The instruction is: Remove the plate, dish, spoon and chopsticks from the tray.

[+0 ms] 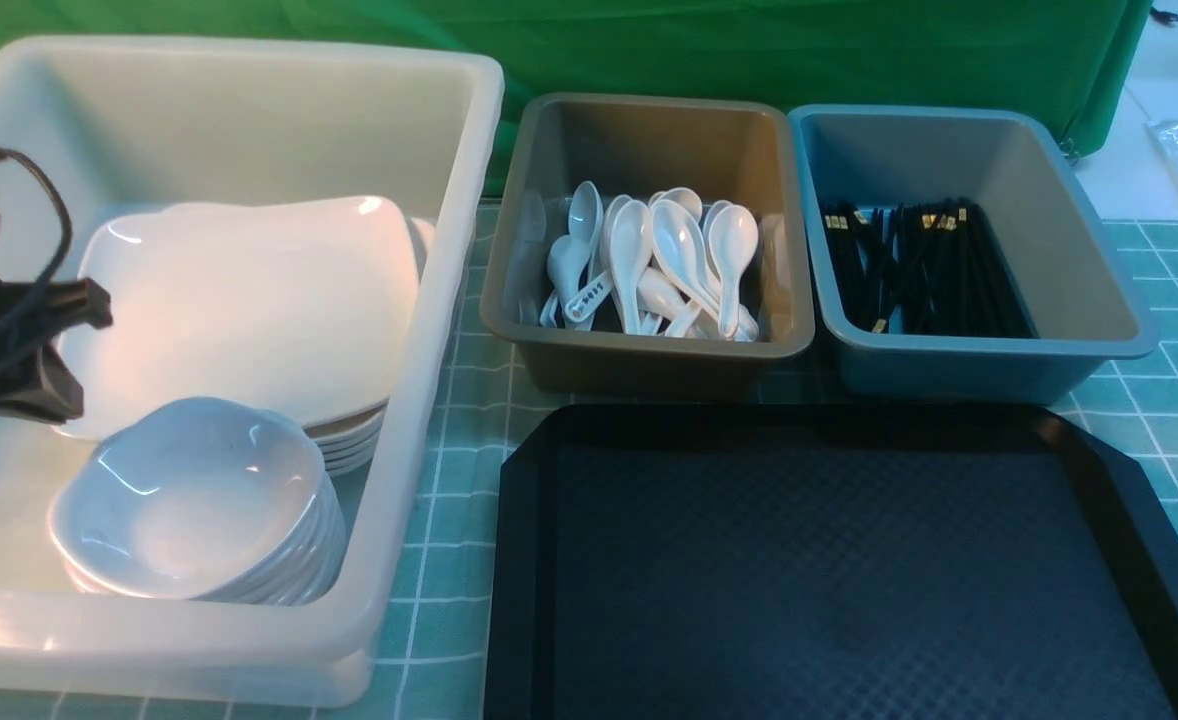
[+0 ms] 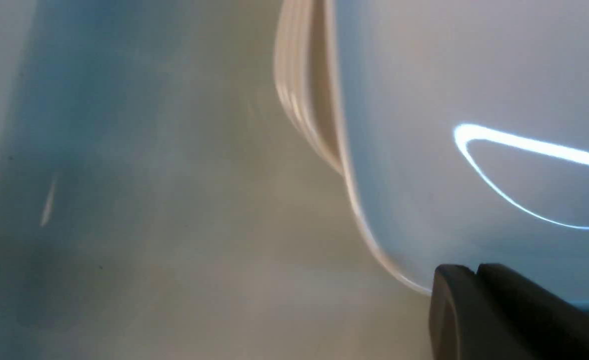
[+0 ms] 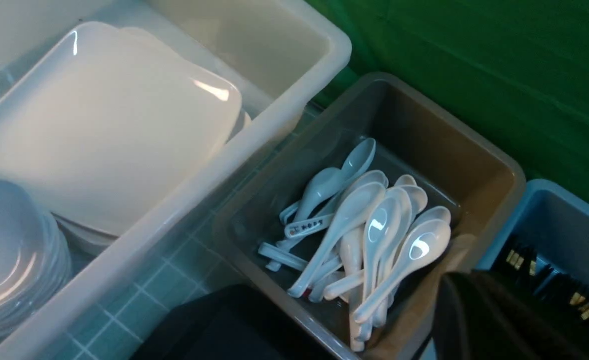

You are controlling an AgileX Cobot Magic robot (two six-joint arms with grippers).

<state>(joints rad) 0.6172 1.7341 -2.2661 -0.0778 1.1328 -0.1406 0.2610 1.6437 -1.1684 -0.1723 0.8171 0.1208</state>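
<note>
The black tray (image 1: pixel 849 560) has nothing on it. The large white plate (image 1: pixel 249 310) lies on top of a stack of plates in the white tub (image 1: pixel 449 200). A stack of small dishes (image 1: pixel 189 490) stands in front of it. My left gripper (image 1: pixel 79 305) is inside that tub at the plate's left edge. In the left wrist view its fingers (image 2: pixel 474 272) are together, over the plate's rim (image 2: pixel 374 250). White spoons (image 1: pixel 649 260) lie in the brown tub. Black chopsticks (image 1: pixel 924 265) lie in the blue tub. My right gripper (image 3: pixel 469 285) looks shut and empty, above both tubs.
The brown tub (image 1: pixel 639 110) and the blue tub (image 1: pixel 1099 270) stand side by side behind the tray, with the white tub to their left. One spoon has dark lettering (image 3: pixel 309 227). A green cloth hangs behind. The table has a teal grid mat (image 1: pixel 449 500).
</note>
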